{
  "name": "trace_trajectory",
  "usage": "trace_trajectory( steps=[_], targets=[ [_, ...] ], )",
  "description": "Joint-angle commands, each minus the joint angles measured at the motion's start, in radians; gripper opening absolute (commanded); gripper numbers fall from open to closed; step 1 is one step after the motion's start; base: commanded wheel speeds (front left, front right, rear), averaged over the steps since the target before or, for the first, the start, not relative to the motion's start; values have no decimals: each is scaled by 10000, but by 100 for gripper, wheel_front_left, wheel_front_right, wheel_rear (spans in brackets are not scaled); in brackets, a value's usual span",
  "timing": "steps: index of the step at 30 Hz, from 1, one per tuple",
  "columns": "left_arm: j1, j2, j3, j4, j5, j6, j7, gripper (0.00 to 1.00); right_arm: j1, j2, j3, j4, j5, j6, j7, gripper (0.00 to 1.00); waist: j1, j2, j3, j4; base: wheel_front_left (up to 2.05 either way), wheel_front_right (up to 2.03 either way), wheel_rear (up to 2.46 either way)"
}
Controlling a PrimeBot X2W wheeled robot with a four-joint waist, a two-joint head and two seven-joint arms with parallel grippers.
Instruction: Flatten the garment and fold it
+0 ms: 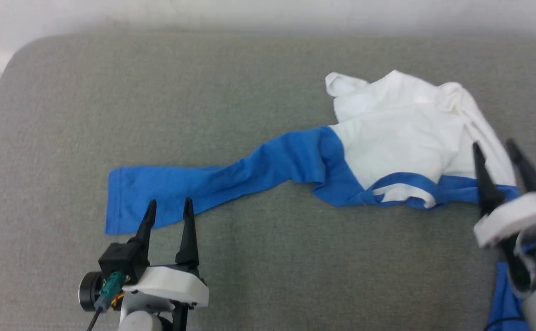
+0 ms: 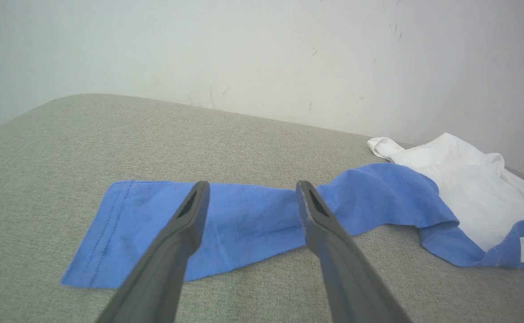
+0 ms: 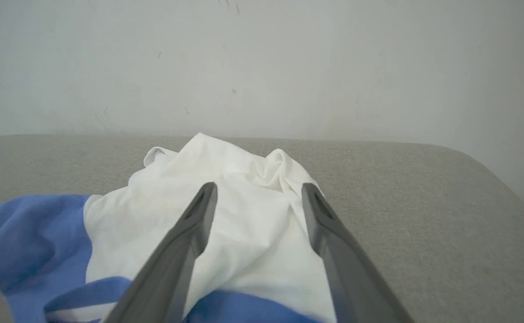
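Note:
The garment (image 1: 396,138) lies crumpled on the grey padded table, its white body bunched at the right and one blue sleeve (image 1: 194,184) stretched flat toward the left. My left gripper (image 1: 169,207) hovers open just in front of that sleeve's cuff end, fingers apart with nothing between them; the left wrist view shows the sleeve (image 2: 244,220) past its fingers. My right gripper (image 1: 495,149) stands open over the garment's right edge, near the blue neckline band. In the right wrist view its fingers frame the white body (image 3: 253,224) with nothing held. A blue piece hangs at the lower right (image 1: 502,303).
The grey padded table (image 1: 203,92) stretches wide behind and left of the garment, with a rounded far-left corner. A pale wall (image 2: 262,54) rises right behind its far edge. The table's right edge (image 3: 504,188) curves off well to the right of the garment.

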Motion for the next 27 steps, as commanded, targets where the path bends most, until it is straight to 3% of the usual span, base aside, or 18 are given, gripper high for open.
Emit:
trace_trajectory(
  steps=[1,8,14,21,27],
  targets=[
    [145,90,36,18,-34,-48,-6,100,614,247,-110,-424,-124,-19,-29,100,3,-1,-1025,-892,0,0,0],
    [147,208,-295,1,-60,-303,396,100,3500,1641,-876,-3430,-768,-19,949,100,3,-1,-1371,-1300,0,0,0],
    [-965,125,-1320,420,132,-1060,1338,100,4877,2426,-1291,-5613,-1228,-19,1977,100,3,-1,-1177,-1654,0,0,0],
    [-3172,104,-2846,1872,507,-2233,3013,100,5211,2673,-1221,-6784,-1409,-19,2562,100,3,-1,-650,-2030,0,0,0],
    [-4888,174,-4040,3824,467,-2501,4623,100,5081,2745,-914,-7118,-1344,-19,2640,100,3,-1,-53,-2384,0,0,0]
  ],
)
